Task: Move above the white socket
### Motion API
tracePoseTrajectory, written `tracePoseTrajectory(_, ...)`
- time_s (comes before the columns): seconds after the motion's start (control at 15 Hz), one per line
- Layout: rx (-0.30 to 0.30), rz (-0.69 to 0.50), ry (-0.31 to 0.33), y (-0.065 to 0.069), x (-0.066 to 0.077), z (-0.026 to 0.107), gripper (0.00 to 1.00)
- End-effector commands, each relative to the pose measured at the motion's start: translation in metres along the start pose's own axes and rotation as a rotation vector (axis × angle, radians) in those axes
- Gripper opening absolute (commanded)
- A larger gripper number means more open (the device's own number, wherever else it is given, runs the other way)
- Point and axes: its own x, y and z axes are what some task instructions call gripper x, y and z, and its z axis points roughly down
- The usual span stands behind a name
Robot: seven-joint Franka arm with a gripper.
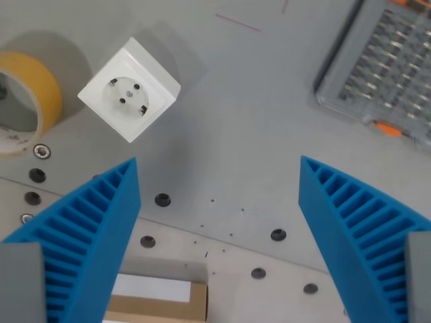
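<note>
1. Wrist view: The gripper point(219, 171) hangs above a grey worktable point(256, 101), its two blue ribbed fingers point(94, 229) spread wide apart with nothing between them.

2. Wrist view: The white socket point(129, 89), a square wall-outlet block turned corner-on, sits at the upper left of the wrist view, face up, with its round recess and two pin holes showing. It lies well clear of the fingers and off the gripper's centre line, beyond the tip of the finger on the wrist view's left.

3. Wrist view: A roll of yellow tape point(27, 94) rests just beside the socket toward the wrist view's left edge, close but apparently not touching. A grey parts organiser point(384, 67) with orange latches fills the upper right corner, well apart from the socket.

4. Wrist view: Along the lower frame, a perforated mounting plate point(269, 259) with bolt holes abuts the table, and the edge of a cardboard box point(161, 299) with a white label shows between the fingers.

5. Handling, as a judgement: The socket looks like rigid moulded plastic, light, smooth and likely slippery on its glossy sides. Were it grasped, the flat opposite side walls would offer the best hold, which would call for turning the wrist to match its rotated stance. For hovering, the gripper needs to shift toward the upper left.
</note>
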Motion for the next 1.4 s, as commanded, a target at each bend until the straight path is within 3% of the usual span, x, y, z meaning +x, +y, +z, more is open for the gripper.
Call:
tracePoseTrajectory(0.07,-0.034,-0.237,0.116,-0.01,-0.005,0.016,1.0)
tracePoseTrajectory(0.73,-0.052,-0.477,0.114,-0.036,-0.006,0.065,1.0)
tracePoseTrajectory(1.4,-0.073,-0.629,0.12,-0.062,-0.006,0.116,1.0)
